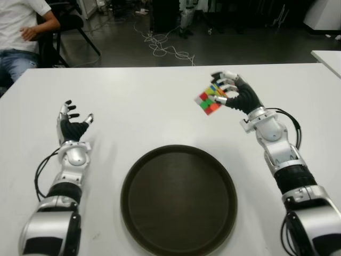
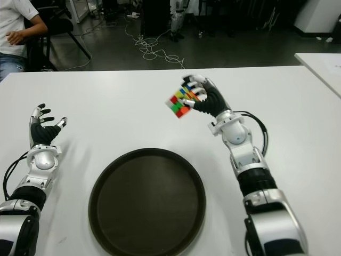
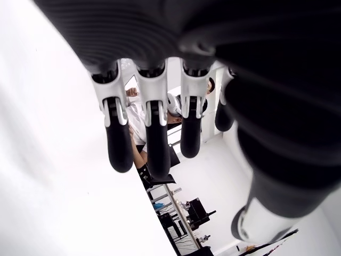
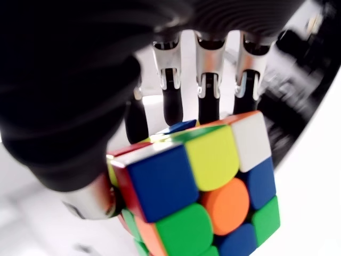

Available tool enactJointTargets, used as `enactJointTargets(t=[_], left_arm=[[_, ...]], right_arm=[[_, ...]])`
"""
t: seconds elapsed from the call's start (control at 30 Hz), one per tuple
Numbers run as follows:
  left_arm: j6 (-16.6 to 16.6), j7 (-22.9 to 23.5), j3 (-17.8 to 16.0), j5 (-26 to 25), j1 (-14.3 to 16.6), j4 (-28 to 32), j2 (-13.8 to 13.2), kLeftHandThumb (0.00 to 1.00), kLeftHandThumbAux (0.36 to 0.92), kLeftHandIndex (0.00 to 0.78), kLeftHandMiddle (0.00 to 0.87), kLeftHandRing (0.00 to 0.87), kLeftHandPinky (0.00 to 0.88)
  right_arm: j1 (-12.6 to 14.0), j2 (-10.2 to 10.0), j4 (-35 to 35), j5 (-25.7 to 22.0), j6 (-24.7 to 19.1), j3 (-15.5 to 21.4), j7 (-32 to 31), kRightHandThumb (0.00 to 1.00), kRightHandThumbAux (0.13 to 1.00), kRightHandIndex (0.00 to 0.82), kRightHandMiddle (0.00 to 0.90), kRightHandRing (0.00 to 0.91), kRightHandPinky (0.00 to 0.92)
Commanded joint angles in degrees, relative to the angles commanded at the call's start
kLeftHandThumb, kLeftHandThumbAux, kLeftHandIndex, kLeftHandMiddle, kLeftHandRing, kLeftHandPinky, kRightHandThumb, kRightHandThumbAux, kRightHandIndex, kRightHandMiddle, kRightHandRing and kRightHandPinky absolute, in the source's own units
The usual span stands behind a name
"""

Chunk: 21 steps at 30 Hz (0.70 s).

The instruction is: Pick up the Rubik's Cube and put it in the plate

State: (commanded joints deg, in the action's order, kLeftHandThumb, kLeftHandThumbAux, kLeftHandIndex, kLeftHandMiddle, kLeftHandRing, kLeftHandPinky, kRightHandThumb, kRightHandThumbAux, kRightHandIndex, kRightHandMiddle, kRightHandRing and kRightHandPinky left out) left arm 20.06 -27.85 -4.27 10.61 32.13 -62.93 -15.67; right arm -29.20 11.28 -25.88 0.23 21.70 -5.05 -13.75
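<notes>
Right hand lifting the cube above the white table (image 1: 160,96).
The plate (image 1: 178,198) is sitting empty at 6 o'clock; the right hand (image 1: 234,93) is gripping the Rubik's Cube (image 1: 209,98) at 1 o'clock; the left hand (image 1: 72,125), fingers spread, is showing at 9 o'clock.

Silver-shelled arms with black ribbed joints; black hands (image 1: 73,126) (image 1: 237,93) with silver finger segments; black cables loop beside each forearm.
</notes>
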Motion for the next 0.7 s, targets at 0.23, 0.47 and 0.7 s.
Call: enactJointTargets(t=[0.23, 0.47, 0.7], left_arm=[[-0.2, 0.6, -0.1, -0.2, 0.0, 0.0, -0.1, 0.109, 0.752, 0.138, 0.201, 0.233, 0.302], [-0.1, 0.6, -0.3, -0.5, 0.0, 0.3, 0.1, 0.112, 0.76, 0.14, 0.217, 0.263, 0.348], [0.1, 0.1, -0.3, -0.5, 0.0, 0.2, 0.2, 0.11, 0.779, 0.147, 0.228, 0.282, 0.377]], right_arm=[[3.4, -1.3, 10.0, -5.9, -9.4, -0.7, -6.6, 0.414, 0.769, 0.664, 0.809, 0.821, 0.81], [5.2, -1.2, 17.2, -8.6, -18.7, -1.3, -10.9, 0.43, 0.776, 0.686, 0.815, 0.82, 0.81], [6.1, -1.7, 20.8, -11.6, -25.8, -1.8, -14.7, 0.428, 0.773, 0.691, 0.822, 0.828, 0.82]])
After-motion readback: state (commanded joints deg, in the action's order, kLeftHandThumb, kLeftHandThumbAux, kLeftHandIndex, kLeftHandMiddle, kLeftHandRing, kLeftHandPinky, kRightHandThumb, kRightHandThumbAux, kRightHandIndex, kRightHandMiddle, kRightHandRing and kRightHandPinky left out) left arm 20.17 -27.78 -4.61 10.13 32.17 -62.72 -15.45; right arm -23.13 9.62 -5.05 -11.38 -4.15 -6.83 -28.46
